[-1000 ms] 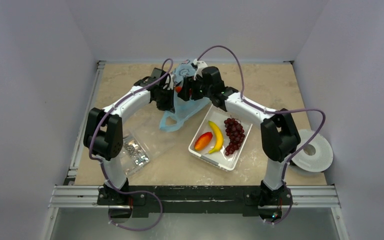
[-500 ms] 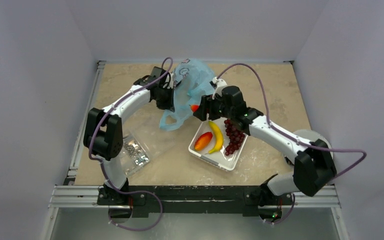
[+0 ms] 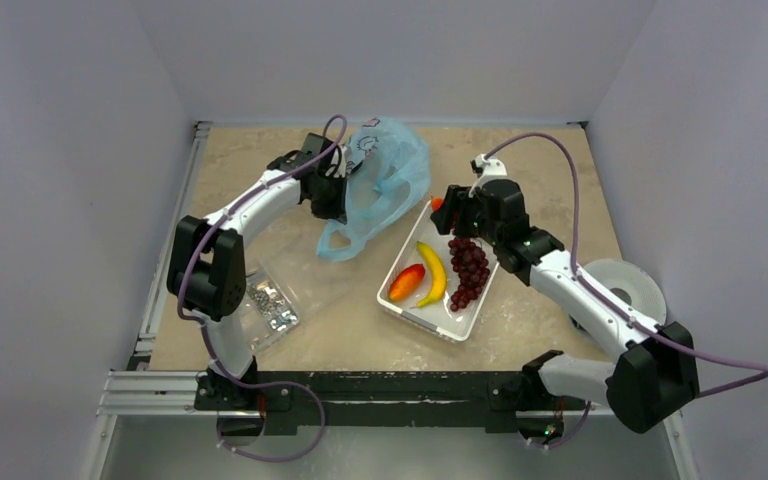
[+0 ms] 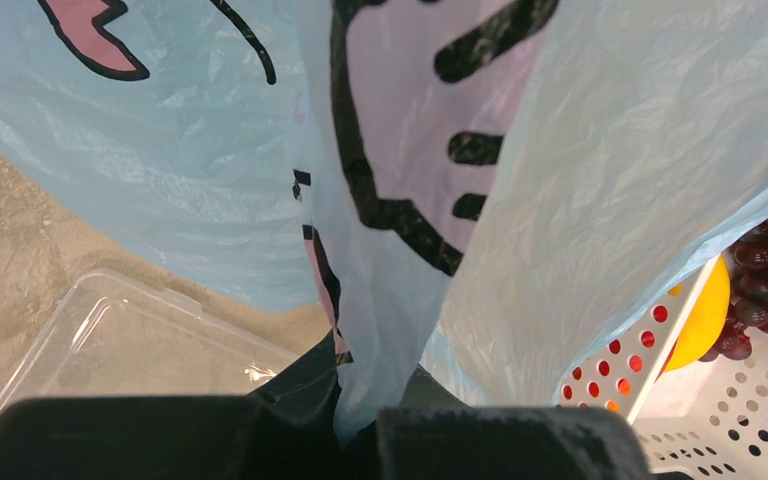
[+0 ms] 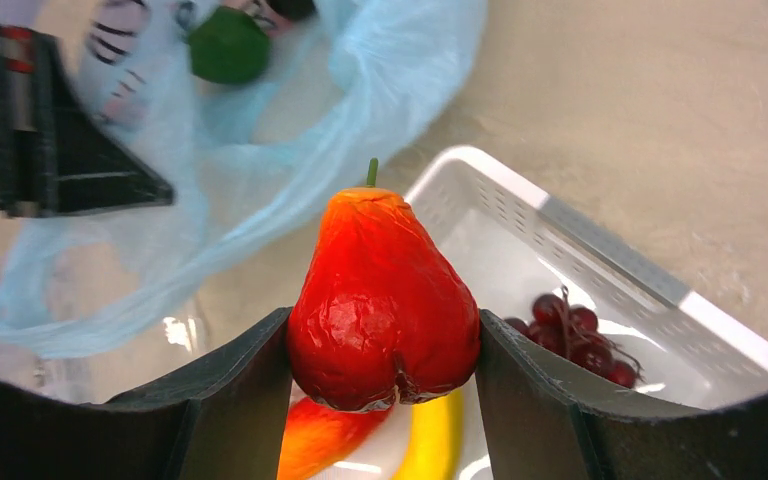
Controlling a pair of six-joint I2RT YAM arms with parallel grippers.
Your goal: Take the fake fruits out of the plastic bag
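R pincer (image 5: 382,325) clamped on the small red fruit (image 5: 380,290), right above the white basket's (image 3: 422,318) far corner! L pincer (image 4: 360,425) pinches the plastic bag (image 3: 390,175) on the surface, green fruit (image 5: 226,45) in it.

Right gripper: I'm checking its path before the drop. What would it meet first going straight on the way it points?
Probably the bag, just past the basket's far corner, though depth is unclear. The right gripper holds the red fruit.

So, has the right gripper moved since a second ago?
Yes. The right gripper, shut on the small red fruit, swung right from the plastic bag to over the white basket's far corner.
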